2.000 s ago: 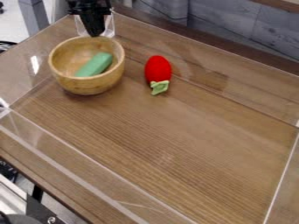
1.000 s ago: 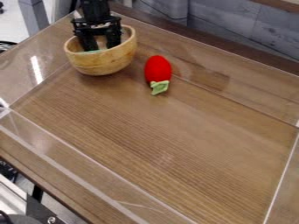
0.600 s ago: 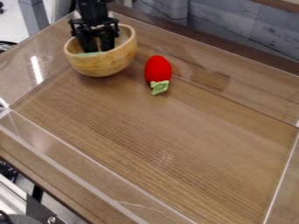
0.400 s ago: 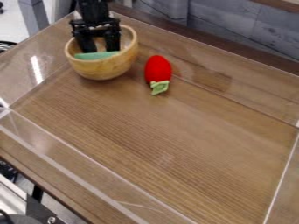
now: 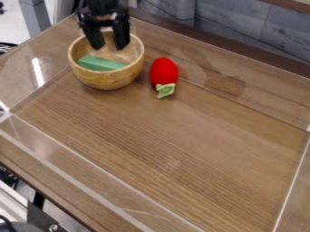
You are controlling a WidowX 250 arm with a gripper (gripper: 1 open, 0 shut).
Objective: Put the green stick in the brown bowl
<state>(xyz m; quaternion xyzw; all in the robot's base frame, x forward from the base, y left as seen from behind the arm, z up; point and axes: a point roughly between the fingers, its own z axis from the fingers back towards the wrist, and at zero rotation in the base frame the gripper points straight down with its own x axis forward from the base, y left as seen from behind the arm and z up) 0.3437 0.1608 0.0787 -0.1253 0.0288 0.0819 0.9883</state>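
Note:
The brown bowl (image 5: 107, 65) stands on the wooden table at the upper left. Inside it lies the green stick (image 5: 101, 63), flat on the bowl's bottom. My gripper (image 5: 104, 36) hangs just above the bowl's far rim with its two dark fingers spread apart and nothing between them. It is open and does not touch the stick.
A red strawberry toy (image 5: 162, 73) with green leaves lies just right of the bowl. Clear acrylic walls (image 5: 72, 181) surround the wooden table top (image 5: 182, 136).
The gripper, earlier down inside the bowl, has risen above its far rim. The green stick now shows lying in the bowl, and the bowl has shifted since the oldest frame.

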